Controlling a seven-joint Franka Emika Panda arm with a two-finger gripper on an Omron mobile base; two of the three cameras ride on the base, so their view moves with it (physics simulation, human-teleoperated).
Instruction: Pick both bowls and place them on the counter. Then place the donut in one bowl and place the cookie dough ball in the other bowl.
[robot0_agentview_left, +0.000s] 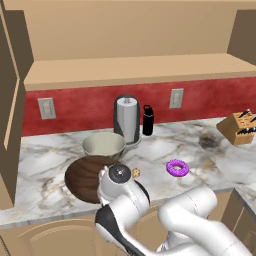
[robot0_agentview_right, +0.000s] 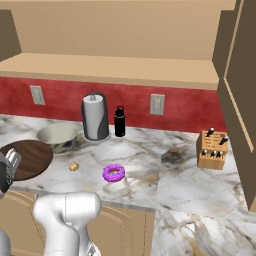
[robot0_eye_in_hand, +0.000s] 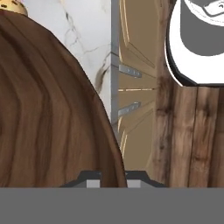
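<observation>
Bowls, 2 in all, are at the marble worktop (robot0_agentview_left: 165, 145): the wooden bowl (robot0_agentview_left: 84, 176) is held tilted above the surface by the gripper, and the grey-green ceramic bowl (robot0_agentview_left: 103, 145) stands just behind it, near the paper-towel holder (robot0_agentview_left: 127, 119) and the black bottle (robot0_agentview_left: 148, 120). The gripper (robot0_agentview_left: 116, 176) is at the wooden bowl's near rim; in the hand view the rim passes between the fingers (robot0_eye_in_hand: 92, 180), which are drawn close together and clamped on the thin edge. The cookie dough ball (robot0_agentview_left: 135, 172) lies just beside the wooden bowl, on its right in the left base view, and the donut (robot0_agentview_left: 177, 167) lies farther right, apart from both bowls; neither is yet in a bowl. A knife block (robot0_agentview_left: 239, 128) stands at the far right of the worktop. Handling, as a judgement: the wooden bowl looks stiff and light, wide and shallow, so a rim pinch is the only practical hold, and it may tilt or swing under such an off-centre grip. The ceramic bowl is probably heavier, smooth and breakable; its rim is the place to hold it. The donut is soft with sticky icing and is best pinched lightly across the ring; the dough ball is tiny, soft and apt to roll, so the fingers should close gently around its middle.
</observation>
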